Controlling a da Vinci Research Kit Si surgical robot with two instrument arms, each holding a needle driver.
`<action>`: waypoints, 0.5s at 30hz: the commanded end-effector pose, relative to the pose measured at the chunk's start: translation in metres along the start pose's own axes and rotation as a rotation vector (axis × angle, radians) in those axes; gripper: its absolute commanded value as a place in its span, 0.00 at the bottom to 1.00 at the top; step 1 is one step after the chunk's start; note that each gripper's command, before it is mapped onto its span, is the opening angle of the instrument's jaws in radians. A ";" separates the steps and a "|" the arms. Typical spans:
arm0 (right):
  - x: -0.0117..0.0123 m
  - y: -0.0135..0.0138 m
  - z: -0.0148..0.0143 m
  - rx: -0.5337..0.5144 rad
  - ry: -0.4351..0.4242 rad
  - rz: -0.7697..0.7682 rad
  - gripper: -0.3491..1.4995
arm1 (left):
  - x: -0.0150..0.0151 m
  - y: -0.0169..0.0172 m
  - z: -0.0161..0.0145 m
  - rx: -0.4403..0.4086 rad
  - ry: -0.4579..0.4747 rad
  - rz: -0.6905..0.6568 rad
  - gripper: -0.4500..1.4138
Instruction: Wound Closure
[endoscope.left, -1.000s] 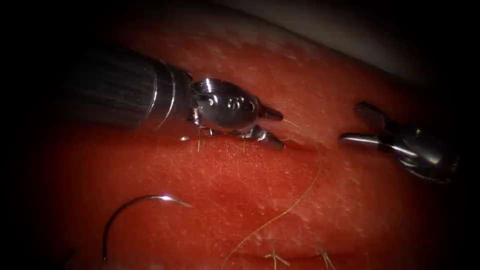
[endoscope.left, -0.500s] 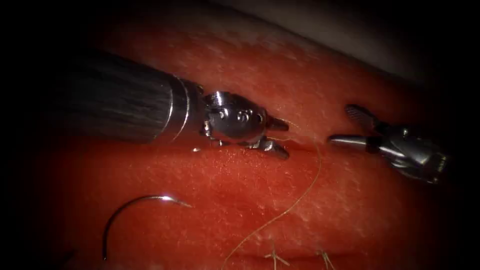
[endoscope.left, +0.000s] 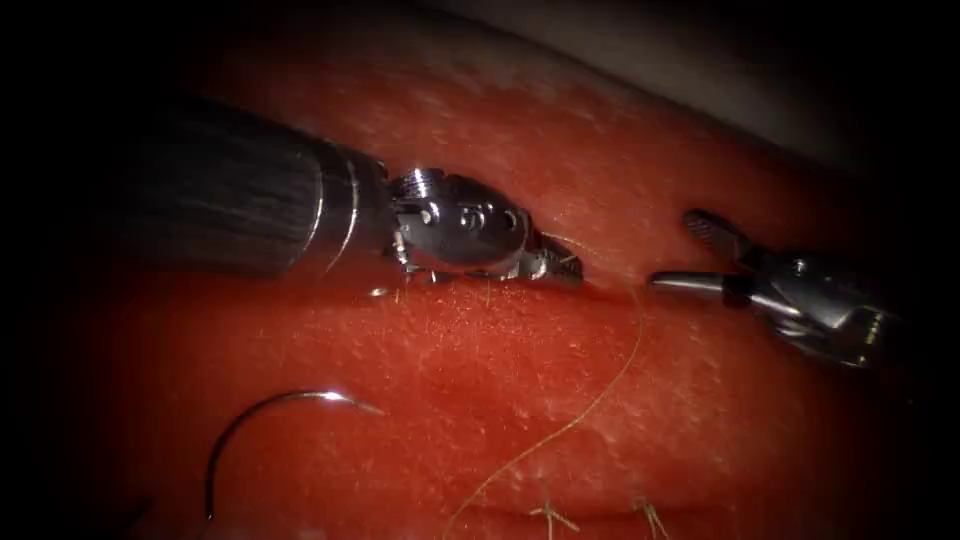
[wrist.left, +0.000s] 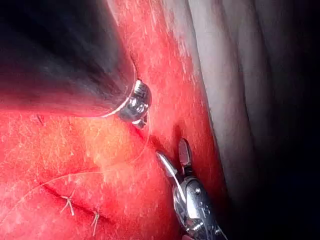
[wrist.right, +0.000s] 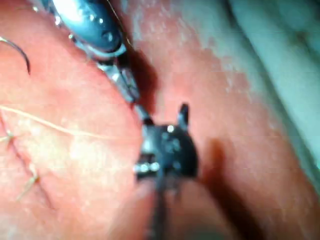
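**Steel needle loose on tissue, left tool clamped at the cut**

Steel curved needle (endoscope.left: 268, 420) lies free on the tissue (endoscope.left: 480, 350), toward the tissue's near-left corner, well apart from both tools; neither holds it, and it doesn't look driven into the tissue, though its blunt end runs into shadow. Thread (endoscope.left: 600, 390) runs from the cut (endoscope.left: 600, 285) in a slack arc toward the near edge, past short cut ends of thread (endoscope.left: 550, 515) at an older stitch line.

Left tool (endoscope.left: 562, 266) sits low at the cut w/ jaws closed; they seem to pinch the thread where it meets the cut, but can't fully rule out a bite of tissue edge. A second ago those jaws were spread; now they're together. Right tool (endoscope.left: 690, 255) has crept closer from the right of the cut, jaws wide apart, holding nothing.

Risks, as I judge them:
- Thin thread in a hard clamp could fray or snap if pulled sharply.
- Slack loop may snag on the open right jaws.
- Loose needle may shift if the thread goes taut, as nothing holds it.
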 end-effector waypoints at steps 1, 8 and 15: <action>-0.0002 -0.0007 0.0011 -0.001 -0.003 0.000 0.97 | -0.0003 0.0000 0.0005 0.000 -0.005 -0.018 0.05; -0.0007 -0.0026 0.0030 0.018 -0.013 -0.006 0.96 | -0.0006 -0.0006 -0.0007 0.062 -0.019 -0.151 0.05; -0.0009 -0.0034 0.0037 0.023 -0.014 -0.006 0.96 | -0.0001 -0.0007 -0.0021 0.081 -0.040 -0.172 0.05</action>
